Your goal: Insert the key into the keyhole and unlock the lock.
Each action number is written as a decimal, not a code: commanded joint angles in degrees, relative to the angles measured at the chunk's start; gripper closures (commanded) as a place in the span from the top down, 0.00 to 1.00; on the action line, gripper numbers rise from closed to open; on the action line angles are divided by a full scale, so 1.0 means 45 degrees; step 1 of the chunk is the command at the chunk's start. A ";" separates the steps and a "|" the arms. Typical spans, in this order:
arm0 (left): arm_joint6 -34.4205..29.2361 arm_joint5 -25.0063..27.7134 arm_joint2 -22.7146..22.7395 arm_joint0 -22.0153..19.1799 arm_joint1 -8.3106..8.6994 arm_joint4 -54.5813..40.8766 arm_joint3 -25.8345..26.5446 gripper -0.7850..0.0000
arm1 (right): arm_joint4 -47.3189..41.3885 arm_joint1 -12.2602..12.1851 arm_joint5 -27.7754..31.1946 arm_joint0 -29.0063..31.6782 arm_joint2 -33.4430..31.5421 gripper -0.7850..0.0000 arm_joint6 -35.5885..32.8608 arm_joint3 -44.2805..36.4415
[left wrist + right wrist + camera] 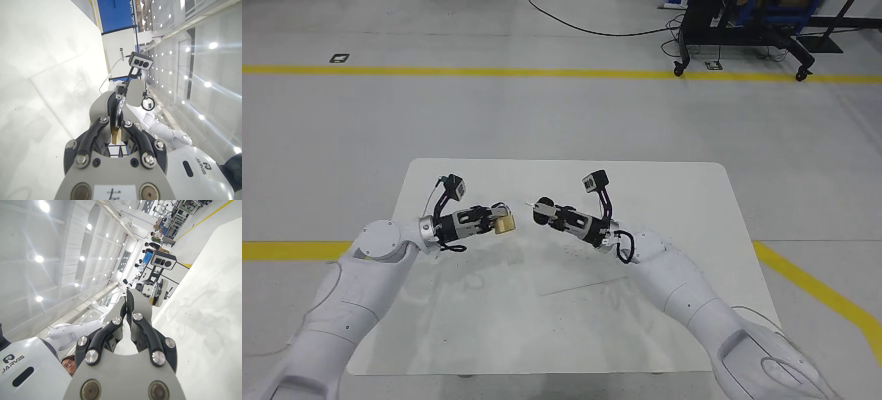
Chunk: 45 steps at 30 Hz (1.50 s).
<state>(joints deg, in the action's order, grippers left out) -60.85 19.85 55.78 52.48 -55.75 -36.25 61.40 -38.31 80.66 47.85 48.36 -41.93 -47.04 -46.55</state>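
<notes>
A: Above the middle of the desk (pixel 672 300), what does the left gripper (pixel 115 123) have?
B: It is clamped on the brass lock (pixel 115 137), one finger on each side of the shackle.
A: And the right gripper (pixel 129 303)?
B: It is pinched tight. From above, a thin pale sliver, the key (pixel 532 205), pokes from its tips toward the lock.
A: Do they touch?
B: No. From above they face each other, near but with a small gap between them. Both hang over the desk, resting on nothing.
</notes>
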 commanded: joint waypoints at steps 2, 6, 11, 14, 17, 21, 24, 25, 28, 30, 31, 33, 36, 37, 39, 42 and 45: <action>-0.0011 0.0030 0.0000 0.0006 0.0003 0.0005 0.0006 0.00 | 0.0002 0.0007 0.0015 -0.0011 0.0013 0.00 0.0003 0.0018; 0.0316 -0.0346 -0.0038 0.0125 -0.0012 0.0042 0.0105 0.00 | 0.0002 0.0007 0.0015 -0.0011 0.0013 0.00 0.0003 0.0018; 0.1420 -0.3577 0.0078 0.0521 -0.0013 -0.0484 0.0892 0.00 | 0.0348 -0.0049 -0.0921 0.0196 -0.0104 0.00 0.0576 -0.0204; 0.1651 -0.4940 0.0229 0.0571 0.0030 -0.0478 0.1297 0.00 | 0.1137 -0.0214 -0.1575 0.0611 -0.0437 0.00 0.1694 -0.0533; 0.2028 -0.5983 0.0286 0.0456 -0.0015 -0.0696 0.1501 0.00 | 0.1947 -0.0480 -0.2260 0.1384 -0.0942 0.00 0.2915 -0.1577; 0.2339 -0.5388 0.0300 0.0426 -0.0093 -0.0566 0.1711 0.00 | 0.2164 -0.0638 -0.2518 0.1943 -0.1237 0.00 0.3272 -0.2316; 0.2339 -0.5388 0.0300 0.0426 -0.0093 -0.0566 0.1711 0.00 | 0.2164 -0.0638 -0.2518 0.1943 -0.1237 0.00 0.3272 -0.2316; 0.2339 -0.5388 0.0300 0.0426 -0.0093 -0.0566 0.1711 0.00 | 0.2164 -0.0638 -0.2518 0.1943 -0.1237 0.00 0.3272 -0.2316; 0.2339 -0.5388 0.0300 0.0426 -0.0093 -0.0566 0.1711 0.00 | 0.2164 -0.0638 -0.2518 0.1943 -0.1237 0.00 0.3272 -0.2316; 0.2339 -0.5388 0.0300 0.0426 -0.0093 -0.0566 0.1711 0.00 | 0.2164 -0.0638 -0.2518 0.1943 -0.1237 0.00 0.3272 -0.2316; 0.2397 -0.5387 0.0298 0.0450 -0.0098 -0.0568 0.1746 0.00 | 0.2164 -0.0638 -0.2518 0.1943 -0.1237 0.00 0.3272 -0.2316; 0.2423 -0.5536 0.0360 0.0517 -0.0124 -0.0775 0.2115 0.00 | 0.2149 -0.0630 -0.2637 0.2010 -0.1215 0.00 0.3286 -0.2416; 0.2971 -0.5960 0.0470 0.0402 -0.0127 -0.0412 0.2154 0.00 | 0.2028 -0.0616 -0.3341 0.2323 -0.1186 0.00 0.3231 -0.2861; 0.3080 -0.6063 0.0456 0.0414 -0.0149 -0.0420 0.2227 0.00 | 0.2113 -0.0621 -0.3578 0.2415 -0.1204 0.00 0.3352 -0.2981; 0.3290 -0.6175 0.0531 0.0427 -0.0194 -0.0676 0.2174 0.00 | 0.2393 -0.0630 -0.4073 0.2696 -0.1217 0.00 0.3812 -0.3365; 0.3765 -0.6154 0.0627 0.0461 -0.0250 -0.0757 0.2191 0.00 | 0.2950 -0.0658 -0.4711 0.3231 -0.1256 0.00 0.4717 -0.4194; 0.4059 -0.6233 0.0675 0.0502 -0.0278 -0.0586 0.2261 0.00 | 0.3344 -0.0664 -0.5653 0.3742 -0.1262 0.00 0.5639 -0.5159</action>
<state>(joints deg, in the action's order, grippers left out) -42.79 -8.08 58.78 54.68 -56.98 -39.11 71.46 -23.66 77.67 23.68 64.67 -47.62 -22.78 -68.48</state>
